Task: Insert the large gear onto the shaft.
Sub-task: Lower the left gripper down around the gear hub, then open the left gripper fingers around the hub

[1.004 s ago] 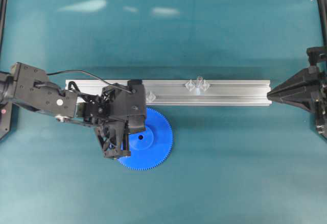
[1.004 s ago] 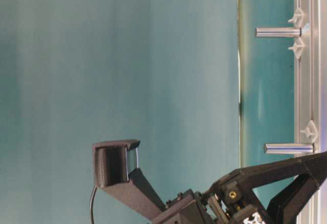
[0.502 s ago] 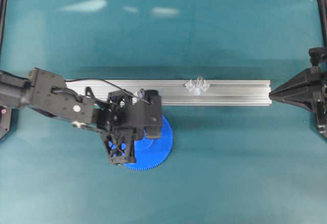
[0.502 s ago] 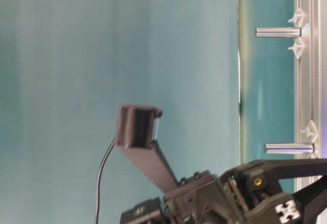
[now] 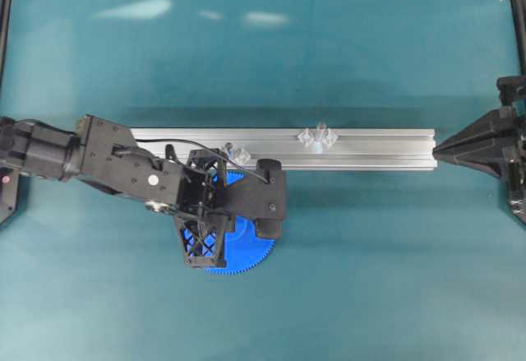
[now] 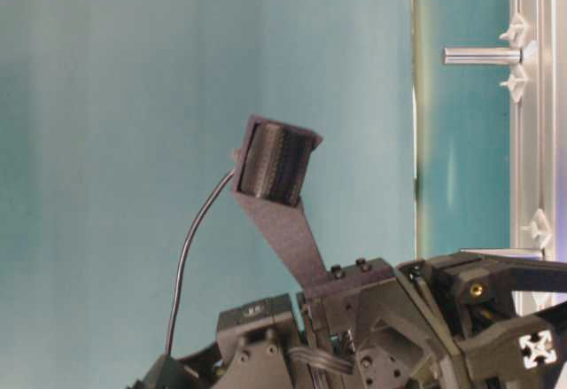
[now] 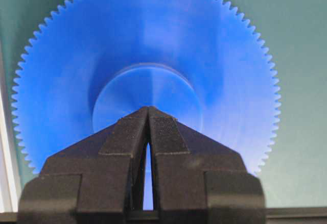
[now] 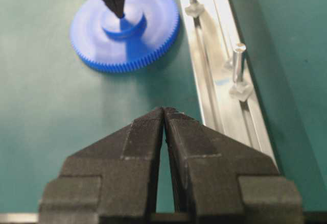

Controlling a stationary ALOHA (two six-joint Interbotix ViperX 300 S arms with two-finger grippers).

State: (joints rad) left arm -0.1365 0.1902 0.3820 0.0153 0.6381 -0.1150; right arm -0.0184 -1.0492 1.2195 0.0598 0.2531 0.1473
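The large gear [image 7: 153,45] lies flat on the teal table, bright blue with fine teeth and a raised round hub. In the overhead view my left arm covers most of the large gear [image 5: 249,252]. My left gripper [image 7: 148,108] is shut, and its joined tips rest on the middle of the hub; the right wrist view shows the left gripper [image 8: 118,11] touching there. The shaft [image 5: 320,130] stands upright on the rail between two clear brackets, and shows again as the nearer shaft [image 8: 237,60]. My right gripper [image 8: 164,109] is shut and holds nothing.
A silver aluminium rail [image 5: 386,149] runs left to right behind the gear. A second, greyer peg [image 5: 226,145] with its own bracket stands on the rail close to my left wrist. My right gripper [image 5: 436,154] sits at the rail's right end.
My left arm has swung to the right over the gear and its wrist has turned, covering the hub from above. The gear, the rail and the right arm have stayed put.
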